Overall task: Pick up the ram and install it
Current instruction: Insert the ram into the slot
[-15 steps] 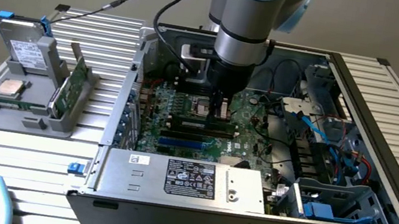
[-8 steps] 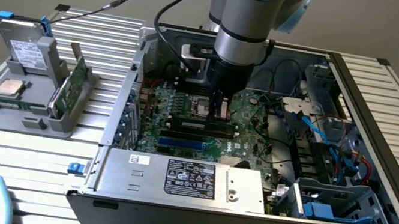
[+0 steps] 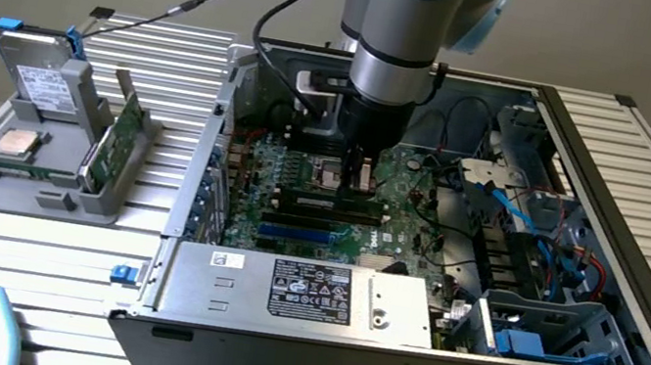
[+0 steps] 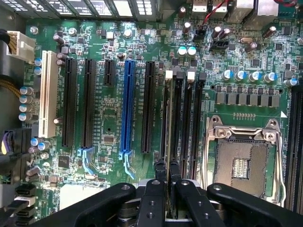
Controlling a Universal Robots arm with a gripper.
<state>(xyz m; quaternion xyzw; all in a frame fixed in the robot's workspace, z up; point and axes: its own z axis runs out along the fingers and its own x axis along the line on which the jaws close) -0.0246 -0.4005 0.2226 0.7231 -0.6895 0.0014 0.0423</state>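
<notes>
I see my end effector (image 4: 167,168) pinched nearly closed on the ram (image 4: 168,118) (edge-on here), its long axis parallel to the memory slots (image 4: 188,123) just below.

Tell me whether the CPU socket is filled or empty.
Empty: the CPU socket shows its bare contact grid inside the metal frame, no chip seated.

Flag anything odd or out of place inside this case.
Nothing spilled or broken. The CPU socket sits bare, with no processor in it. The ram between the fingers runs in line with the memory slots, not askew.
</notes>
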